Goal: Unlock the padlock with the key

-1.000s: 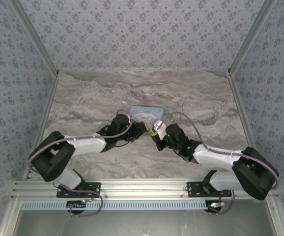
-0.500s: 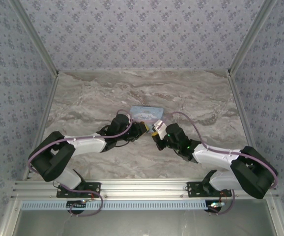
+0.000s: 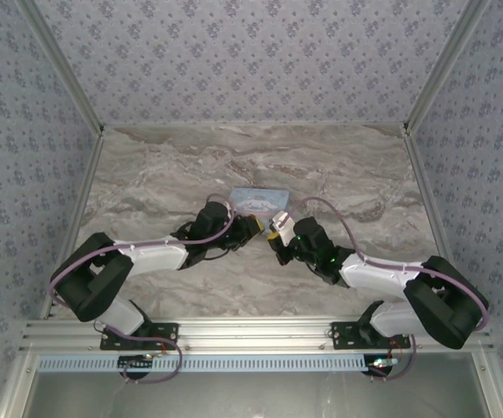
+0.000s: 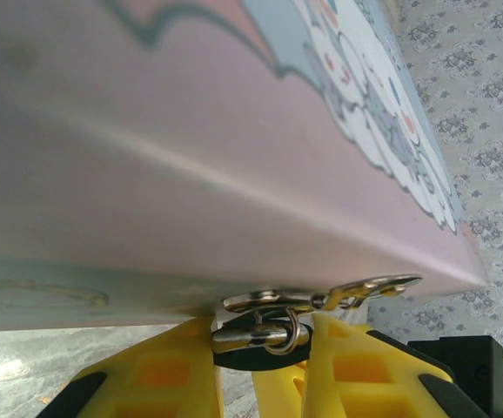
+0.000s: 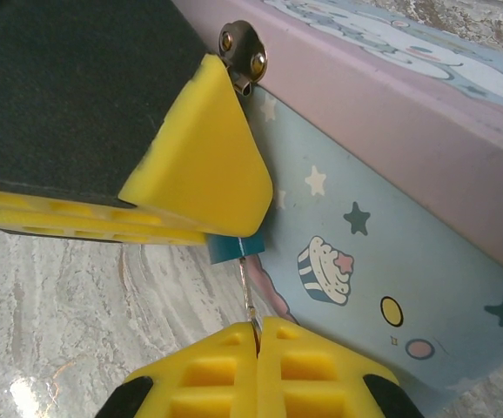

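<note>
Top external view: a pale blue cartoon-printed tin [image 3: 260, 198] sits mid-bench [image 3: 164, 174], with both arms meeting at its near side and patterned walls [image 3: 251, 61] around. Seen from the right wrist, one of the left fingers [image 5: 199, 165] blocks most of the padlock [image 5: 232, 250], leaving a blue sliver against the tin's wall. The left fingers, narrowly parted, clamp the padlock, its shackle [image 4: 273, 333] threaded through the tin's hasp [image 4: 338, 294]. The right fingers [image 5: 312, 370], pressed together just below, pinch a thin silvery key [image 5: 248, 292] reaching the padlock. One tin, one padlock, one key.

Black-and-white arms [image 3: 160, 255] carry purple cables [image 3: 334, 212], with ribbed yellow pincer fingers [image 5: 321, 374].
</note>
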